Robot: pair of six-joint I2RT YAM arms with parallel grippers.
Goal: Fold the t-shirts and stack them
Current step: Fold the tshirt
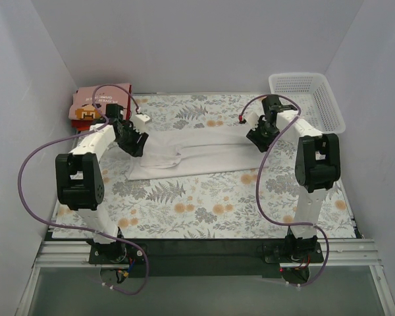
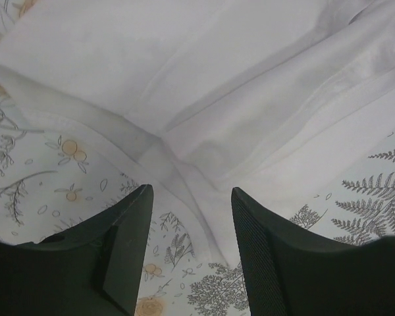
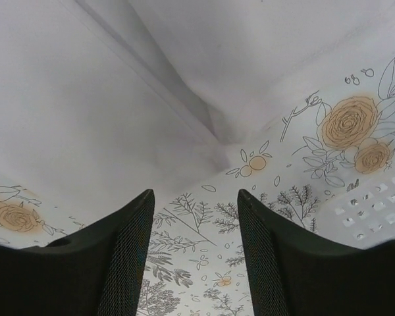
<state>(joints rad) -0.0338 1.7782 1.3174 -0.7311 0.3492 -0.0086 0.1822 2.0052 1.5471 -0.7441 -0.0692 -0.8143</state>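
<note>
Top external view: the white t-shirt (image 1: 197, 157) lies lengthwise across the middle of the floral desk (image 1: 204, 210), already narrowed into a long band.
Left claw (image 2: 192, 197): spread and empty, just above the shirt's left end, where a sleeve fold and several hem layers overlap.
Right claw (image 3: 196, 201): spread and empty, over the shirt's right end, close to a corner of the cloth.
Folded stack (image 1: 95, 105): a pink printed shirt with red showing at its edge, in the far left corner, well apart from the white one.
Basket (image 1: 307, 95): white lattice, far right corner.
Step, by my judgement: both ends are about to be pinched for the next fold.
Risk one: a shallow pinch on the left may catch only the top layer, so the fold falls open on lifting.
Risk two: the right fingers sit near the edge; closing beside the cloth would leave that end behind and skew the band.
</note>
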